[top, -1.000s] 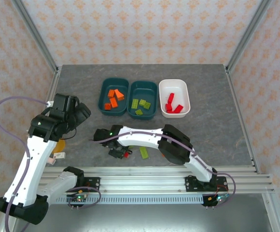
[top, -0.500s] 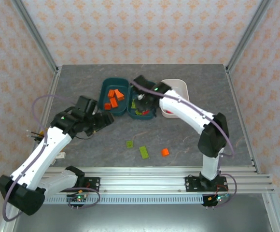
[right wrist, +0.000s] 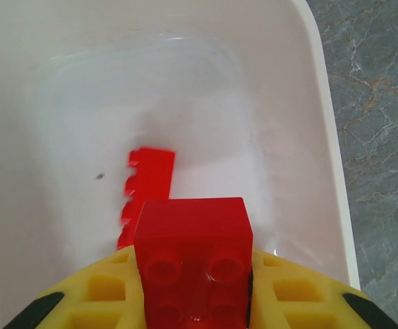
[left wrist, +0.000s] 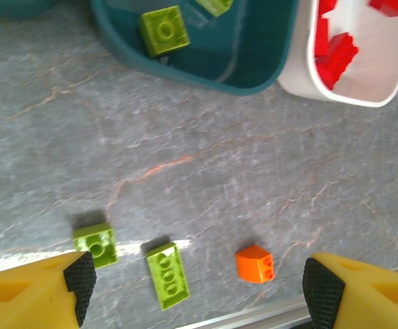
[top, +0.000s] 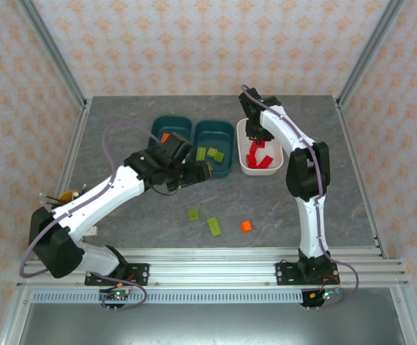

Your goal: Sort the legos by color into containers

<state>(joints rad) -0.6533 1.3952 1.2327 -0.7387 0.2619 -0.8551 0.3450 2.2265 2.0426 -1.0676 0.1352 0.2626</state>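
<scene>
Bricks part-sorted, both arms at the tubs

Top view: right gripper (top: 254, 135) hangs over the white tub (top: 269, 127), upper centre; left gripper (top: 198, 172) is beside the middle teal tub (top: 216, 123).
Left wrist: fingers wide, empty; square green brick (left wrist: 96, 245), long green brick (left wrist: 167, 274) and orange brick (left wrist: 255, 264) lie low in frame.
Right wrist: fingers clamp a red brick (right wrist: 193, 260) over the white tub.

Your right claw (right wrist: 193, 305) holds a brick (right wrist: 192, 226) over a tub (right wrist: 326, 137); three bricks (left wrist: 166, 274) lie on the counter (left wrist: 219, 171) before your left claw (left wrist: 199, 279).

Red brick (right wrist: 192, 253), white tub (right wrist: 322, 137), teal tub (left wrist: 254, 62).
</scene>
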